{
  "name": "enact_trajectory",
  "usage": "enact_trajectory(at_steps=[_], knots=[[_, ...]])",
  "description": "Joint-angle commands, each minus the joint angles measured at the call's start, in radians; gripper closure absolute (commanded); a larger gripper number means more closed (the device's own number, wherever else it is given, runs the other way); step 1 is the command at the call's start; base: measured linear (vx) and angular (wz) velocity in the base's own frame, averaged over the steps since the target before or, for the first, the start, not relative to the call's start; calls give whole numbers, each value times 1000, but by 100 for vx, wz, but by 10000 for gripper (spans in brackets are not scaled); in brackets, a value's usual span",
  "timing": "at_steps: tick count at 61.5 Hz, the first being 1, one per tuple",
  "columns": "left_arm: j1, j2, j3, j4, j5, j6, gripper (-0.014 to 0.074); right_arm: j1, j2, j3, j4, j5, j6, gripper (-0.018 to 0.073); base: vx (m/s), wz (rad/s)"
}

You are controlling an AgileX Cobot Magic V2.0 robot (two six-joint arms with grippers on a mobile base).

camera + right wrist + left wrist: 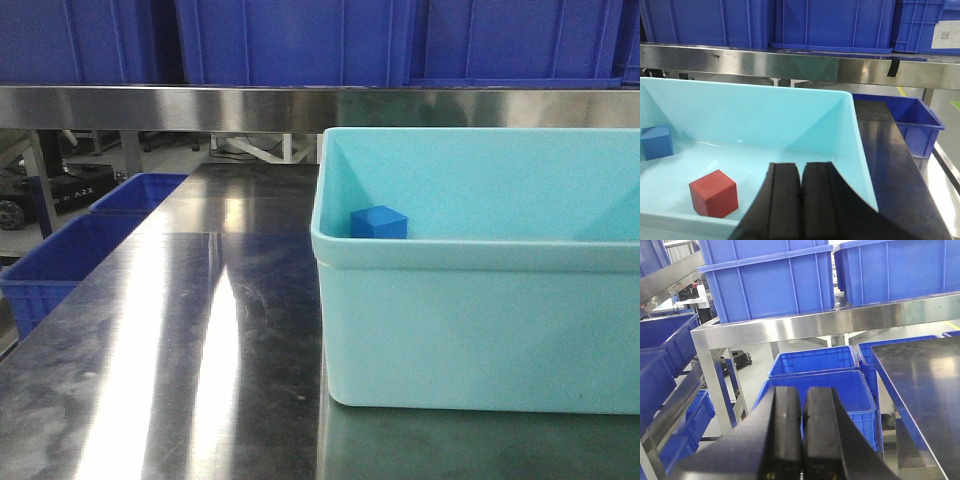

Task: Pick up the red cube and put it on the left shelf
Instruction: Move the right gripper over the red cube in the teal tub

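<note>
The red cube (714, 193) lies on the floor of a light cyan bin (860, 150), near its front wall. My right gripper (801, 167) hangs shut and empty over the bin's front, just right of the cube and apart from it. From the front, the bin's wall (470, 320) hides the red cube. My left gripper (803, 391) is shut on nothing, off the table's left edge. It faces the left shelf (805, 326), a steel rail carrying large blue crates (770, 282). Neither gripper shows in the front view.
A blue cube (657, 142) (379, 222) sits at the bin's back left. The bin stands on a shiny steel tabletop (190, 330). Open blue crates (815, 362) stand on the floor left of the table. A steel rail (300, 105) with crates runs behind the bin.
</note>
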Motion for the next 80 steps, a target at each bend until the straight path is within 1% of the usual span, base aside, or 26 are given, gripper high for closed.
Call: enact_trajectory(at_steps=[1,38,46,58,68,80], knots=[[-5,7,22,-5,-91,1,491,-5,-17,-25,-3,-80,-7,502,0,0],[-5,7,22,-5,-91,1,491,-5,-17,-25,-3,-82,-7,502,0,0],[-5,7,22,-5,-91,1,491,-5,-17,-25,-3,-96,-7,502,0,0],[-5,7,22,-5,-91,1,491,-2,-4,-40,11,-163,0,502,0,0],[-5,7,22,-5,-91,1,491,-1,135,-147,27,-100,36,502,0,0],[-5,7,22,-5,-91,1,491,-1,402,-344,27,-94,36,502,0,0]])
